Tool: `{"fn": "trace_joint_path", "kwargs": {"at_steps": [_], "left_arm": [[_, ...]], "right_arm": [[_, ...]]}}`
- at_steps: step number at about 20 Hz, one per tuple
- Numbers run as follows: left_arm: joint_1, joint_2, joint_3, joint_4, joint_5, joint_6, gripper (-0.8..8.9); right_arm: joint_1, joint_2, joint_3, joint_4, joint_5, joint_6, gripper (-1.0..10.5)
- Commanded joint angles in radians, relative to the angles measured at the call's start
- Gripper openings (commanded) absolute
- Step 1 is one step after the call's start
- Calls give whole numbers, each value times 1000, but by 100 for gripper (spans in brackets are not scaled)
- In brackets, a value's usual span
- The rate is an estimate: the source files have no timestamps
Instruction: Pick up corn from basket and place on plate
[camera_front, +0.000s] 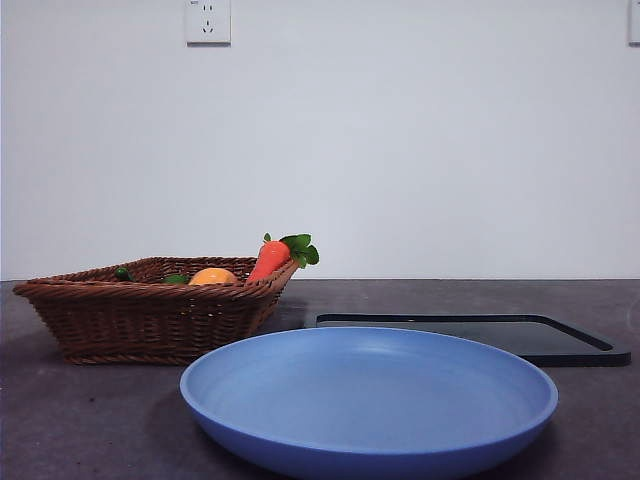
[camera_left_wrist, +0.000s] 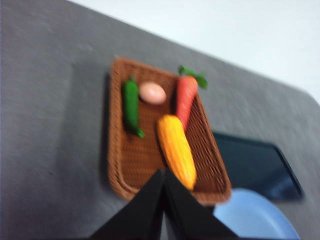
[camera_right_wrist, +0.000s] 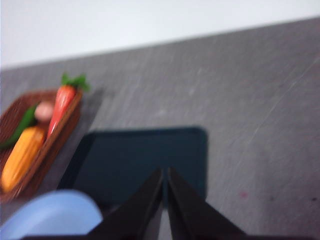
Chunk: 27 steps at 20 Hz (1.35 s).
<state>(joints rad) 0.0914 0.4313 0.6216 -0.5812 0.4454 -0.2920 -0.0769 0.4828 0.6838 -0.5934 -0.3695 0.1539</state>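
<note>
My left pincer has its jaws pressed together and holds nothing; it hangs short of the basket. Just ahead of its tips lies the corn, inside the basket, beside the carrot. The plate is off to one side of the pincer, empty. My right pincer, also closed, waits short of the black tray. I judge the picking has not started: next I must open the jaws and go down on the corn
</note>
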Motion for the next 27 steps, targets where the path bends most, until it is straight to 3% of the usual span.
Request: {"fn": "trace_joint_path", "kwargs": {"at_steps": [1, 6, 13, 15, 18, 19, 27], "left_arm": [[2, 46, 38, -35, 51, 85, 4], [-1, 115, 58, -132, 109, 138, 4], [-21, 156, 58, -183, 130, 176, 5], [-21, 156, 58, -183, 130, 175, 65], [-21, 156, 58, -181, 130, 175, 368], [-21, 156, 58, -181, 130, 175, 428], [-21, 156, 58, -179, 130, 172, 456]], "right_arm": [[21, 75, 72, -76, -39, -117, 2], [89, 191, 154, -209, -79, -183, 2], [214, 296, 161, -271, -86, -192, 3], [220, 302, 161, -271, -86, -192, 56], [220, 304, 161, -271, -86, -164, 310], [220, 307, 161, -272, -87, -161, 342], [251, 432, 161, -214, -87, -136, 343]]}}
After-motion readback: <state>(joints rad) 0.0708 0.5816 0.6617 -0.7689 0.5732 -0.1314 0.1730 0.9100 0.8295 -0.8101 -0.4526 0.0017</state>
